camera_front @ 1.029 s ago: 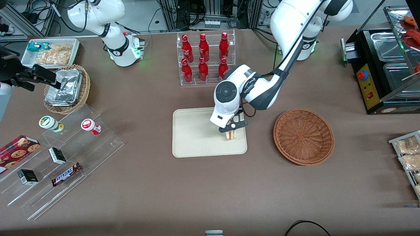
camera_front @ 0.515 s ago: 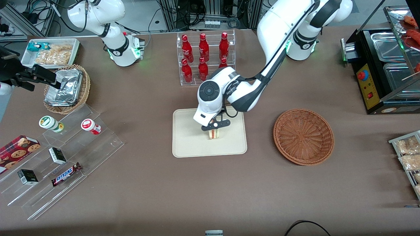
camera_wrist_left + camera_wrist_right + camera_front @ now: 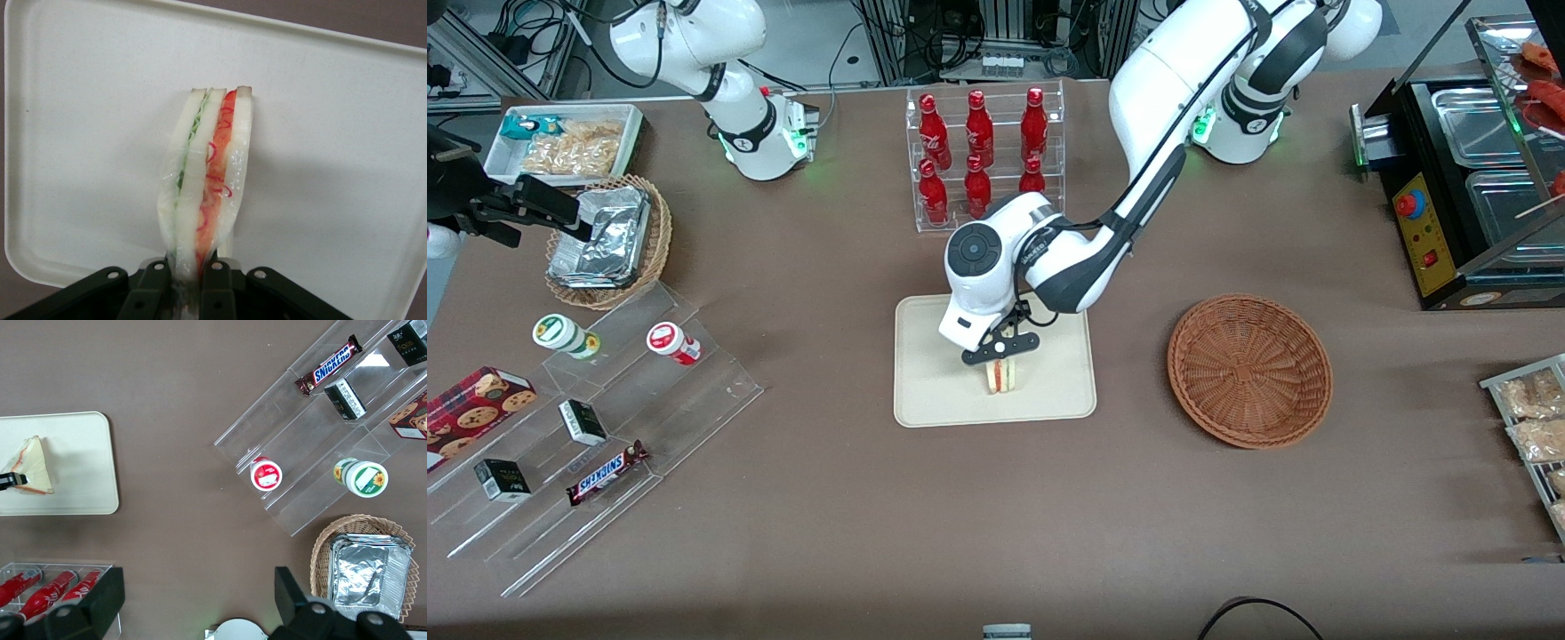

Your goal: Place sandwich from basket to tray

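While the sandwich (image 3: pixel 1002 377) is held upright above the middle of the tray (image 3: pixel 934 391), it is clamped at its upper corner by the gripper (image 3: pixel 1000 354). If it is released before it touches, it could tip over, as it stands on a narrow edge. The empty basket (image 3: pixel 1249 369) is seen at 3 o'clock from the tray, and a bottle rack (image 3: pixel 985 156) at 12 o'clock, on the brown table (image 3: pixel 996 516).
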`<state>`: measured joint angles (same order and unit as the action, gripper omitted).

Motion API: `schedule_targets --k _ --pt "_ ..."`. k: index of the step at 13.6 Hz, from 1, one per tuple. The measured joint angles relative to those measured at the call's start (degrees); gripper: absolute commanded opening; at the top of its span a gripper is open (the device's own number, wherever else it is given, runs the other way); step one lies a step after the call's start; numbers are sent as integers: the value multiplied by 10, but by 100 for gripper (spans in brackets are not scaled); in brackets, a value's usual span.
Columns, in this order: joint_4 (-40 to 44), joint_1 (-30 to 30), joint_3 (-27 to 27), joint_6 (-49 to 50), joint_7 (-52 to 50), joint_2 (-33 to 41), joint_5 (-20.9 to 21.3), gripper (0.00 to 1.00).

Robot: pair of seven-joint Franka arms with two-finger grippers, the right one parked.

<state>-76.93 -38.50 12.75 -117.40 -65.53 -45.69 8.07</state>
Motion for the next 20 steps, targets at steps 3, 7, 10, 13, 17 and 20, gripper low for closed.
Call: schedule_targets --k 3,7,10,13,17,20 --pt "0 -4 0 0 -4 -2 1 92" --pt "7 -4 0 0 -5 -2 1 100" --pt "17 -4 0 2 -6 5 1 100" --pt "23 -3 0 37 -6 32 1 100" --pt "23 7 -4 99 -6 78 1 100" --pt "23 30 -5 145 12 103 1 100"
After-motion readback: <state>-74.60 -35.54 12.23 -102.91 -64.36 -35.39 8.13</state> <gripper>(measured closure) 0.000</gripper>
